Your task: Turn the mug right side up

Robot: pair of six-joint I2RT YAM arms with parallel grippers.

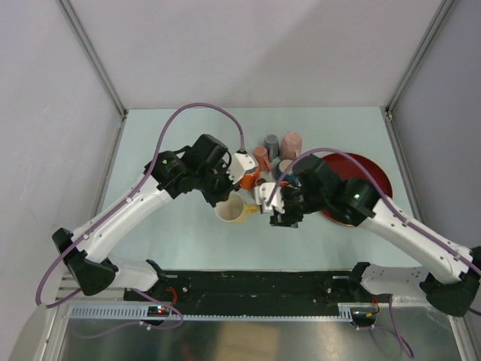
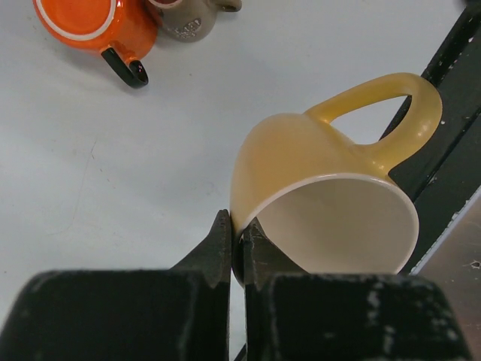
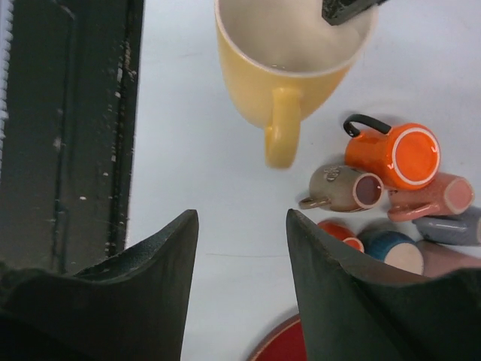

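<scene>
The yellow mug [image 1: 230, 209] is held above the table's middle with its cream inside showing from above and its handle pointing right. My left gripper [image 2: 237, 226] is shut on the mug's rim [image 2: 331, 195], one finger inside and one outside. In the top view the left gripper [image 1: 222, 194] is at the mug's far-left side. My right gripper [image 3: 242, 218] is open and empty, a short way from the mug's handle [image 3: 282, 135], apart from it. It also shows in the top view [image 1: 278, 214], just right of the mug.
An upside-down orange mug [image 1: 250, 180], a taupe mug standing upright and several pink, grey and blue cups [image 1: 279, 149] cluster behind the yellow mug. A red plate [image 1: 368, 177] lies at the right. A black rail [image 1: 255, 289] runs along the near edge.
</scene>
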